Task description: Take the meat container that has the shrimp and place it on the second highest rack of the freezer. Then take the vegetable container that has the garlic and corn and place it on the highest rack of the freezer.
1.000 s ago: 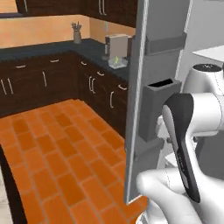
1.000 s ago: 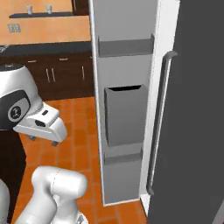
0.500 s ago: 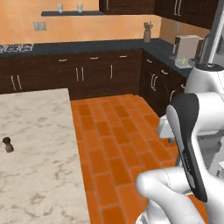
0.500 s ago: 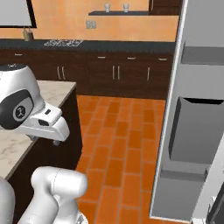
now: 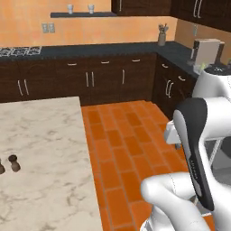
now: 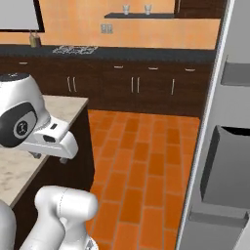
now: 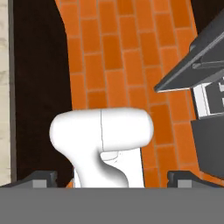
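In the hand view my gripper (image 7: 112, 178) points down at the orange tile floor; its two dark fingertips (image 7: 44, 177) stand far apart with nothing held between them. The freezer (image 6: 233, 58) shows at the right edge of the right base view, as an open grey door with dark grey door bins (image 6: 226, 166). The same door (image 7: 192, 61) juts in from the right of the hand view. The second highest rack and the highest rack are out of view.
A marble island counter (image 5: 40, 135) fills the left, with two small dark shakers (image 5: 13, 163) on it. Dark cabinets under a black worktop (image 5: 103, 49) line the back wall. Open tile floor (image 6: 141, 146) lies between the island and the freezer door.
The whole picture has swung: the base has turned left, away from the freezer. The door slid to the right edge and the island came into view.
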Tool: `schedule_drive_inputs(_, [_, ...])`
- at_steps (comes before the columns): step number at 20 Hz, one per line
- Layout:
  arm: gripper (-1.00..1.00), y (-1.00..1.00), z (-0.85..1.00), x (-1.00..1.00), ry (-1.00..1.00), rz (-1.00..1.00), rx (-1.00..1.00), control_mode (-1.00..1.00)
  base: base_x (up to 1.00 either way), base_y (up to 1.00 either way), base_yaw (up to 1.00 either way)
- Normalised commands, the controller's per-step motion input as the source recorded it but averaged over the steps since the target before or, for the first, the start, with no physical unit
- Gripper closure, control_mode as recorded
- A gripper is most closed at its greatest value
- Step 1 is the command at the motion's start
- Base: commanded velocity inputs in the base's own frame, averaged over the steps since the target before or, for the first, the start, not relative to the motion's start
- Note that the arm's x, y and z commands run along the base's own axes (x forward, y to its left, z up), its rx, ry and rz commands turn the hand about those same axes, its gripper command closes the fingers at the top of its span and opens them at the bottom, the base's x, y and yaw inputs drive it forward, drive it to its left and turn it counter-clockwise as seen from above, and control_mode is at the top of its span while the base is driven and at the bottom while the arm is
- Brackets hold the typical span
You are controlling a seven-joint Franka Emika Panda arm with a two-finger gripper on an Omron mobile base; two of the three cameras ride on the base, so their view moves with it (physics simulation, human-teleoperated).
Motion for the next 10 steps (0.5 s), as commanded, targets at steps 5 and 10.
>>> schedule_drive_inputs(5, [-1.0,0.0,0.0,0.0,0.0,0.0,0.0,1.0,1.0,0.0,-0.01])
schedule_drive_inputs(10, [-1.0,0.0,0.0,0.0,0.0,0.0,0.0,1.0,1.0,0.0,-0.01])
